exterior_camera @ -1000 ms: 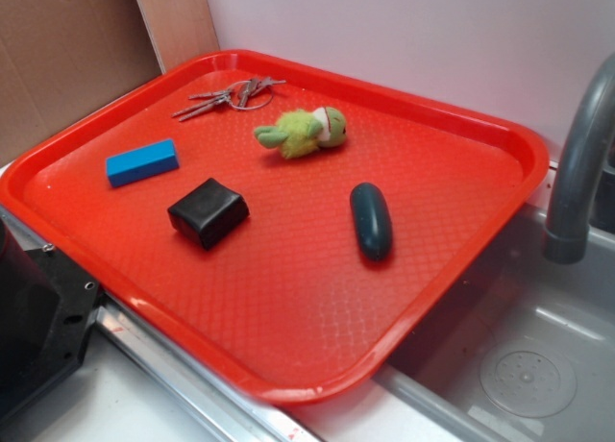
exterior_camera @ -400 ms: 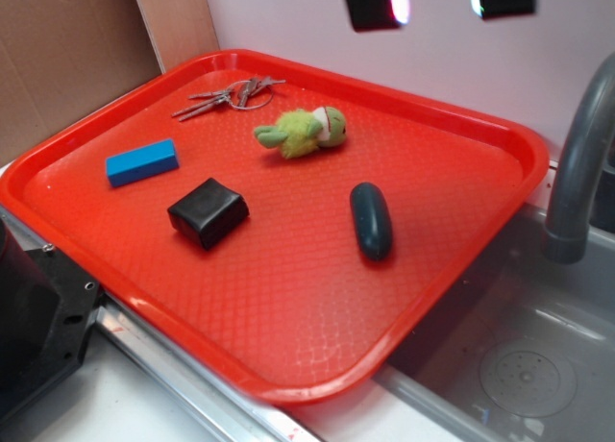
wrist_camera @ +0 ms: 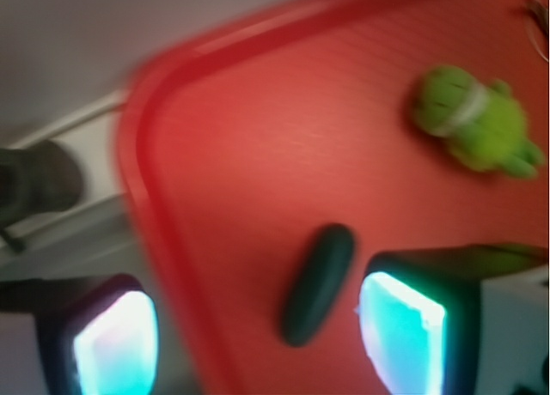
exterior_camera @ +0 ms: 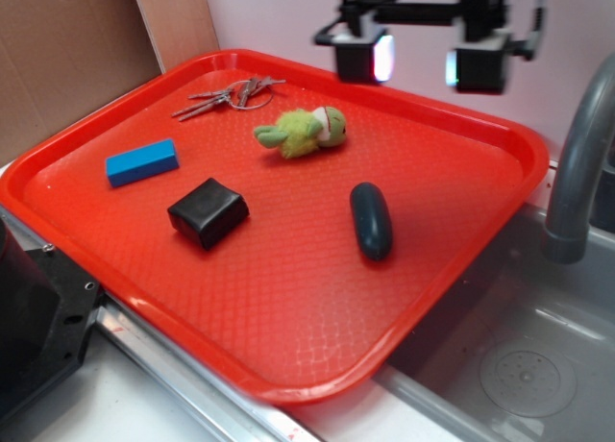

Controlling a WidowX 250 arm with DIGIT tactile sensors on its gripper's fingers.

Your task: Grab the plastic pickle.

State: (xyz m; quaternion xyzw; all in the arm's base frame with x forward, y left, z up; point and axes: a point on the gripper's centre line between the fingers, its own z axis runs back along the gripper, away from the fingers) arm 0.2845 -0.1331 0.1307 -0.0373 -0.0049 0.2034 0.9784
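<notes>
The red tray (exterior_camera: 461, 259) holds the plastic pickle (exterior_camera: 371, 221), a plush toy (exterior_camera: 303, 132), keys (exterior_camera: 229, 95) and two blocks; the end effector (exterior_camera: 420, 62) hangs above, fingers spread, empty.

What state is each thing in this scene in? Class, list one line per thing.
gripper: jaws open, above the tray's far side, holding nothing
plastic pickle: lying flat on the tray, untouched
plush toy: lying on its side
black block: resting flat
blue block: resting flat
keys: lying spread out
red tray: level
</notes>
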